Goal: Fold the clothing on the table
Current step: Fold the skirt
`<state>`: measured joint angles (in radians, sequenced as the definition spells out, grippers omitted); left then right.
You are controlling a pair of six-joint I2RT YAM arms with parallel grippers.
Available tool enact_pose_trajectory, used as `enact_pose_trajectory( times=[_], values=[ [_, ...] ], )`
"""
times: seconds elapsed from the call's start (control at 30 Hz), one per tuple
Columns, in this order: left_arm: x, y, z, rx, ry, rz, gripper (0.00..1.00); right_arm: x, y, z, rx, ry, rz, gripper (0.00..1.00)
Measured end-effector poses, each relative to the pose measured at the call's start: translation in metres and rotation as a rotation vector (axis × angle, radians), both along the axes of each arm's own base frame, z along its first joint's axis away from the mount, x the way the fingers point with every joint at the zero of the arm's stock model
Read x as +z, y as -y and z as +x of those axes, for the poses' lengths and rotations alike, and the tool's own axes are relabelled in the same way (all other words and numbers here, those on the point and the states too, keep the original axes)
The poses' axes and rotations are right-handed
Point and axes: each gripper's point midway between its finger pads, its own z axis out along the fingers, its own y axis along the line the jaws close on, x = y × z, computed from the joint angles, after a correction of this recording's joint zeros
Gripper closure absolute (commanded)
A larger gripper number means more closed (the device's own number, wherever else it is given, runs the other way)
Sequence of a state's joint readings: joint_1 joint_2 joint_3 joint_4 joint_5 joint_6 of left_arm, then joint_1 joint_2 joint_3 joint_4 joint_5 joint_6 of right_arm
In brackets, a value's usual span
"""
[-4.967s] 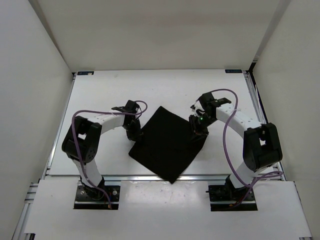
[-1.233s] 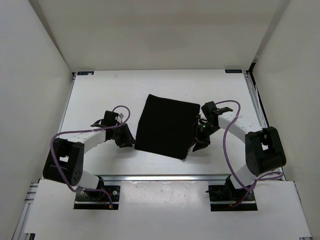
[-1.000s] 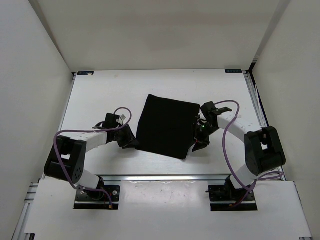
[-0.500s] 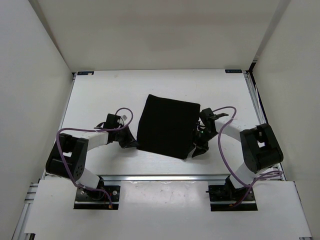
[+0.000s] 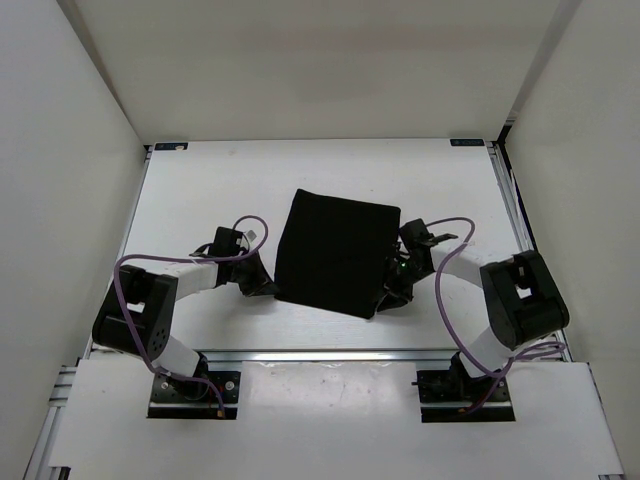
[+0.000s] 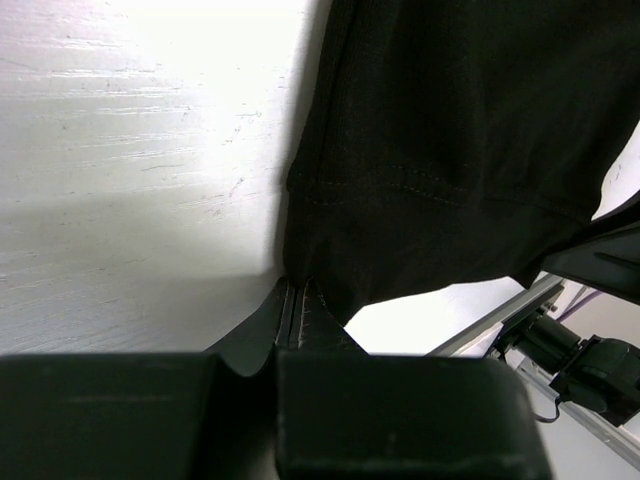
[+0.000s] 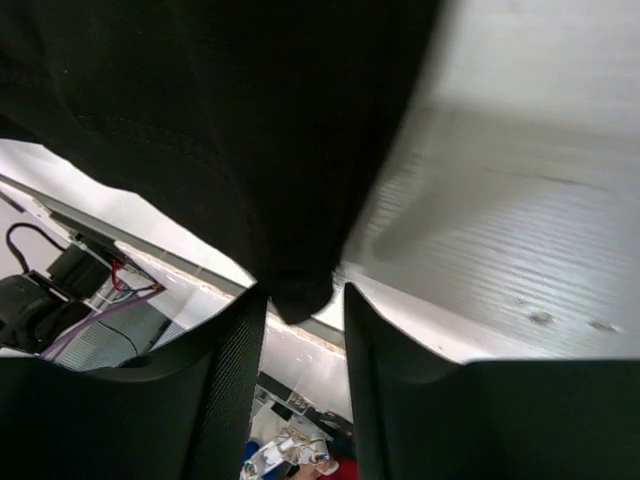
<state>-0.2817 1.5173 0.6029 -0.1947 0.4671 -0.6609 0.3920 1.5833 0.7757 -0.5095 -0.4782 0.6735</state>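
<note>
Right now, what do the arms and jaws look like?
Both arms match: left arm and right arm have white link shells with bulky black joint housings. A purple cable loops loosely along each. Jaws are plain matte black, no markings visible. A small green light glows near the right wrist.

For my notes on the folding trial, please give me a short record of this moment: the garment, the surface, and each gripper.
garment: black clothing, lying spread flat, roughly square, slightly turned
surface: white table
left gripper: shut, tips pinching the garment's near left corner
right gripper: open, one finger on each side of the near right corner, not yet closed
</note>
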Motion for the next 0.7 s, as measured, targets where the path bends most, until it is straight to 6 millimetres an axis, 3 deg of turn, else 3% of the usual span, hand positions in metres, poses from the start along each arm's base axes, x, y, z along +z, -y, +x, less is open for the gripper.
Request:
enact_pose_trajectory(
  times=[0.07, 0.13, 0.2, 0.33, 0.47, 0.57, 0.7],
  values=[
    [0.000, 0.000, 0.000, -0.002, -0.002, 0.001, 1.00, -0.002, -0.003, -0.001, 0.007, -0.001, 0.000, 0.71],
    [0.000, 0.000, 0.000, -0.004, -0.001, 0.001, 1.00, -0.005, -0.004, -0.005, 0.011, -0.010, -0.004, 0.90],
    [0.000, 0.000, 0.000, -0.005, -0.003, -0.002, 1.00, -0.009, -0.002, -0.011, 0.004, -0.023, -0.011, 1.00],
    [0.000, 0.000, -0.003, -0.014, -0.014, -0.007, 1.00, -0.012, 0.011, -0.024, -0.025, -0.040, -0.047, 1.00],
    [0.007, 0.001, -0.007, -0.037, -0.039, -0.035, 1.00, 0.017, 0.027, -0.014, -0.085, 0.059, -0.043, 1.00],
    [0.036, 0.009, 0.003, -0.055, -0.023, -0.120, 1.00, 0.053, 0.043, 0.006, -0.161, 0.171, -0.015, 1.00],
    [0.103, 0.029, 0.024, -0.129, 0.123, -0.237, 1.00, 0.098, 0.054, 0.021, -0.179, 0.284, 0.005, 1.00]
  ],
)
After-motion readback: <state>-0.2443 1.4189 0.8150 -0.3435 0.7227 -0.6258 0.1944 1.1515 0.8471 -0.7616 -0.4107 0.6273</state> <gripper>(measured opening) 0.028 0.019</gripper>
